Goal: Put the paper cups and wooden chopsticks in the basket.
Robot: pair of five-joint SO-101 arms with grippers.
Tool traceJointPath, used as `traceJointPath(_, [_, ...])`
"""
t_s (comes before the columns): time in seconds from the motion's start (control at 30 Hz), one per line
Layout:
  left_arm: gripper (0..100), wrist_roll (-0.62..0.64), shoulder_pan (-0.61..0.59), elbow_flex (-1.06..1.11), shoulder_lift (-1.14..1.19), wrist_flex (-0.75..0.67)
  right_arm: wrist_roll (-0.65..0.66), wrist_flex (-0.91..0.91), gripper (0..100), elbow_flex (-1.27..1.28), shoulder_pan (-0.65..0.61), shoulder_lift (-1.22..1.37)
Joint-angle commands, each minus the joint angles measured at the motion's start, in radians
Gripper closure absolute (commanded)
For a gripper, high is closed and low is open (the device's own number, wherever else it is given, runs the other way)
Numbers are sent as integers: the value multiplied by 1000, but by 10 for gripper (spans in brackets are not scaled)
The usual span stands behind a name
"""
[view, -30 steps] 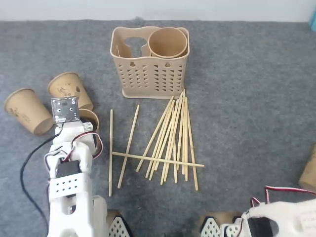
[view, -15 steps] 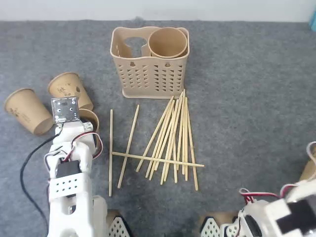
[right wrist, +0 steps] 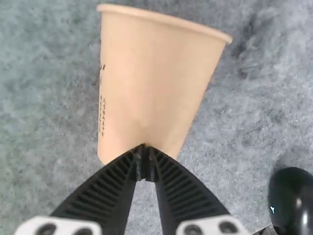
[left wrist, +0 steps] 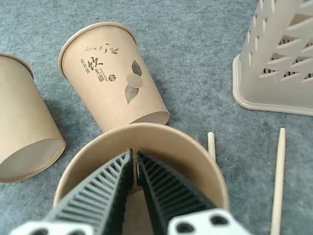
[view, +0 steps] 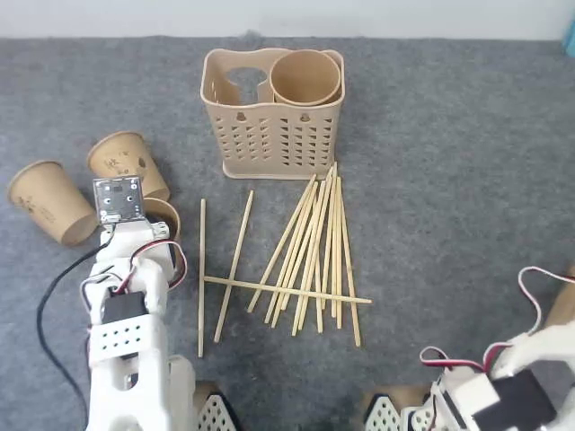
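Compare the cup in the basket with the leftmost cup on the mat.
The basket cup stands upright, mouth up; the leftmost cup lies on its side. The basket cup sits inside the basket; the leftmost cup rests on the grey mat, outside. Both are tan paper cups.

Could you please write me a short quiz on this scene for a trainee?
1. True or false: the basket already holds a cup.
2. How many cups are by the left gripper, outside the basket?
3. The chopsticks are: A in the basket; B on the table; C in a gripper.
Key: 1 true; 2 three; 3 B.
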Motion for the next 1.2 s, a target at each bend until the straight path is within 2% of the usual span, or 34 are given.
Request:
traceJointPath(0.0, [984,-11,-2,-2,31,-6,61,-8,990,94,8,-1])
traceJointPath(0.07, [984,-11,-2,-2,31,-6,86,-35,990,149,18,-1])
traceJointPath(0.23, [984,-11,-2,-2,31,-6,98,-229,990,296,97,-1])
traceJointPath(0.37, [984,-11,-2,-2,31,-6,190,-291,990,402,156,-2])
traceJointPath(0.53, [984,-11,-2,-2,31,-6,255,-291,990,471,174,-12])
traceJointPath(0.73, [984,-11,-2,-2,31,-5,261,-274,990,471,170,-18])
traceJointPath(0.87, [984,-11,-2,-2,31,-3,235,-165,990,396,163,-110])
traceJointPath(1.0, [984,-11,-2,-2,31,-3,189,-41,976,351,114,-269])
traceJointPath(1.17, [984,-11,-2,-2,31,-3,66,5,861,351,-62,-533])
